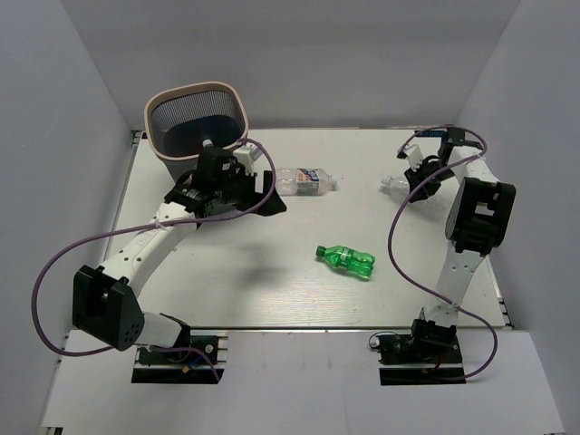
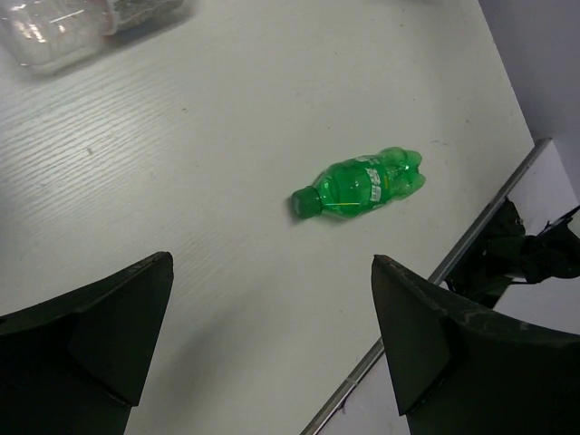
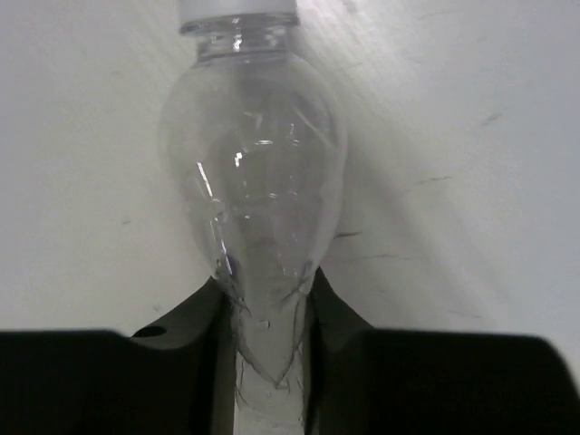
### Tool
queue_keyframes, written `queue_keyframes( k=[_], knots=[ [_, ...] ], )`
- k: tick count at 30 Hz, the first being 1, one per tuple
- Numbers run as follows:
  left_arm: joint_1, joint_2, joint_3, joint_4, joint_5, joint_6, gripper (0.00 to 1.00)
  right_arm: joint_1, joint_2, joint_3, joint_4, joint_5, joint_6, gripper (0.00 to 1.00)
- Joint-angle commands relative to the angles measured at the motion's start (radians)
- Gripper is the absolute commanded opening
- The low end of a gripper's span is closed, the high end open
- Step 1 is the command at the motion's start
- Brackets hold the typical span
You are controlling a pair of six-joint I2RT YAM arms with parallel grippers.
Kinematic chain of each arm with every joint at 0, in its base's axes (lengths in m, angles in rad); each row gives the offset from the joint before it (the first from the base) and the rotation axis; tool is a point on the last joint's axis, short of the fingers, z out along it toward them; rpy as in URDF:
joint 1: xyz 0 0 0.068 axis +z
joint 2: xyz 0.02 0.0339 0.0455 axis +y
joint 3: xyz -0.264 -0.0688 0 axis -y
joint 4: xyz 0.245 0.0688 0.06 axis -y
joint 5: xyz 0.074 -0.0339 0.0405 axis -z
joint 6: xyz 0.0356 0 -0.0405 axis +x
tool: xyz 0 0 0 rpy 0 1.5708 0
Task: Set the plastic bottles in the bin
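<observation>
A white bench [image 1: 272, 290] with a faint wood-like grain carries a tall bin [image 1: 198, 118] at its far left corner: dark grey mesh walls, rounded-square, with a smooth pale beige rim. A small green bottle [image 1: 345, 259], glossy and ribbed with a green cap, lies on its side near the middle of the bench. A clear labelled bottle [image 1: 304, 179] lies on its side just right of the bin. The left tool [image 2: 272, 263] hangs by the bin with its two dark wedge-shaped fingers spread wide, holding nothing. At the far right of the bench, the right tool [image 3: 267, 317] pinches the middle of a see-through, crinkled clear bottle [image 3: 254, 163] between its fingers. The bottle's pale cap points away from the tool.
</observation>
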State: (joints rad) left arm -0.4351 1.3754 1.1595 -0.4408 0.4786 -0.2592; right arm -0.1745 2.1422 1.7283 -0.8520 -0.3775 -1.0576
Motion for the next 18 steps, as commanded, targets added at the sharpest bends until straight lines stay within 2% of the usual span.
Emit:
queue_keyframes(
  k=[1,5,6,8,10,11,12,13,14,15,16,17,18],
  knots=[
    [-0.023,-0.026,-0.023,0.082,0.078,-0.038,1.00,0.024,-0.027,0.080,-0.262,-0.156,-0.126,0.10],
    [-0.044,-0.006,-0.046,0.014,0.078,0.011,1.00,0.105,-0.108,0.296,-0.399,-0.329,-0.144,0.08],
    [-0.054,-0.006,-0.056,0.004,0.078,0.011,1.00,0.171,-0.116,0.327,-0.404,-0.377,-0.131,0.08],
    [-0.066,-0.006,-0.101,-0.009,0.090,0.023,1.00,0.269,-0.151,0.436,-0.321,-0.440,-0.061,0.10],
    [-0.067,-0.027,-0.158,-0.009,0.091,0.023,1.00,0.347,-0.198,0.452,-0.216,-0.504,0.118,0.11],
    [-0.079,-0.041,-0.178,-0.009,0.091,0.012,1.00,0.404,-0.238,0.389,0.047,-0.521,0.183,0.11],
    [-0.079,-0.056,-0.219,-0.009,0.080,0.012,1.00,0.412,-0.260,0.355,0.156,-0.534,0.408,0.11],
    [-0.088,-0.073,-0.240,0.005,0.080,-0.014,1.00,0.461,-0.312,0.315,0.380,-0.544,0.482,0.12],
    [-0.088,-0.111,-0.262,0.023,0.069,-0.028,1.00,0.477,-0.352,0.276,0.510,-0.544,0.554,0.12],
    [-0.088,-0.130,-0.305,0.036,0.069,-0.040,1.00,0.490,-0.376,0.173,0.739,-0.537,0.699,0.12],
    [-0.088,-0.148,-0.325,0.056,0.069,-0.064,1.00,0.533,-0.378,0.156,0.956,-0.499,0.826,0.12],
    [-0.097,-0.166,-0.342,0.056,0.069,-0.075,1.00,0.547,-0.377,0.151,1.029,-0.482,0.923,0.12],
    [-0.097,-0.200,-0.372,0.069,0.069,-0.084,1.00,0.559,-0.342,0.184,1.173,-0.456,0.962,0.12]
  ],
)
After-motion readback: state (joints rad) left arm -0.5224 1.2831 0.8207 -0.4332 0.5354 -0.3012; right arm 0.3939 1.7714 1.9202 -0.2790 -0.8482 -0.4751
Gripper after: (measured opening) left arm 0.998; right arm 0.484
